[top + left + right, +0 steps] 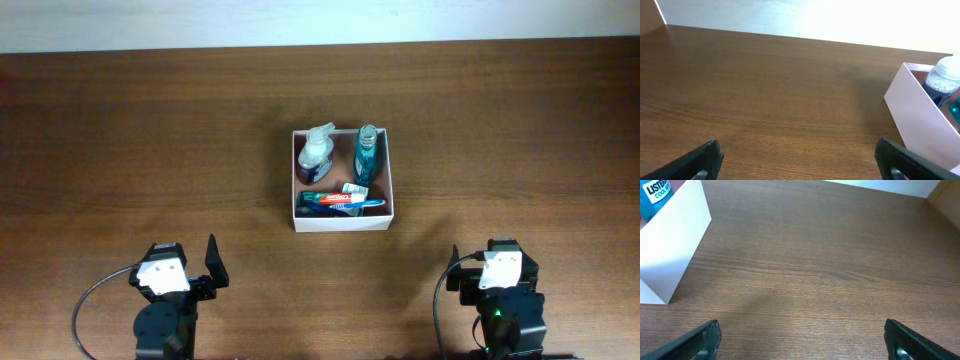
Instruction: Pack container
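Dark wood counter (pixel 120 130) against a pale wall (pixel 300 20).
Brown all over, with fine grain running left to right across the full width, matte with a slight sheen. At the far edge, a straight seam against the plain whitish wall, bright and washed out in both wrist views. Even, diffuse light, with only faint soft shadows on the wood. At the far left in the left wrist view, a thin white line with a brown strip beyond it. At the far right in the right wrist view, a lighter brown patch, too cropped to identify.

Overhead: straight down on table (pixel 120 130) | wrists: low, close, facing forward | shared: container (pixel 340 221) wall in all views
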